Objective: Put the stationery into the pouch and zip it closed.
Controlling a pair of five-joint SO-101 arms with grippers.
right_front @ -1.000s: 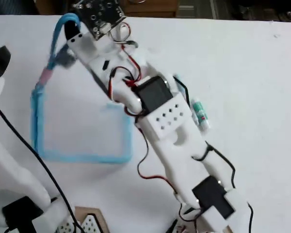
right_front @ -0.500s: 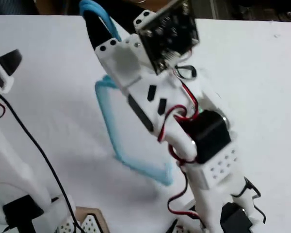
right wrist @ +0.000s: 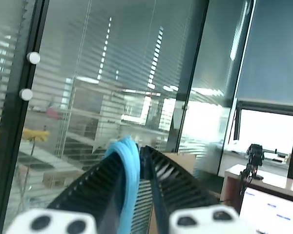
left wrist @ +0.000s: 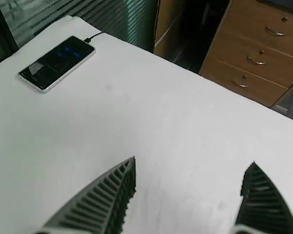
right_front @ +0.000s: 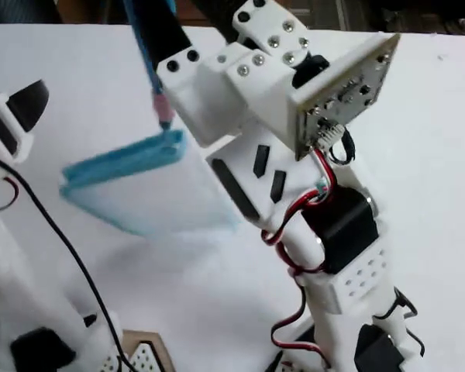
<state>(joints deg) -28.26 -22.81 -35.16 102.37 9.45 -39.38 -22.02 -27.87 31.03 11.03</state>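
One flat blue-edged pouch (right_front: 151,198) in ribbed claw (right wrist: 138,149)

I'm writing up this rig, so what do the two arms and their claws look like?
Both arms are white plastic with black motor blocks. The right arm has silver screws, rows of small holes, red and black wires and a bare circuit board at the wrist. A black cable runs along the left arm. The left claw and right claw have dark, ridged, pointed fingers.

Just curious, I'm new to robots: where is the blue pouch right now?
In the high view the pouch hangs tilted above the table's left part, held by its blue strap in the right tool.
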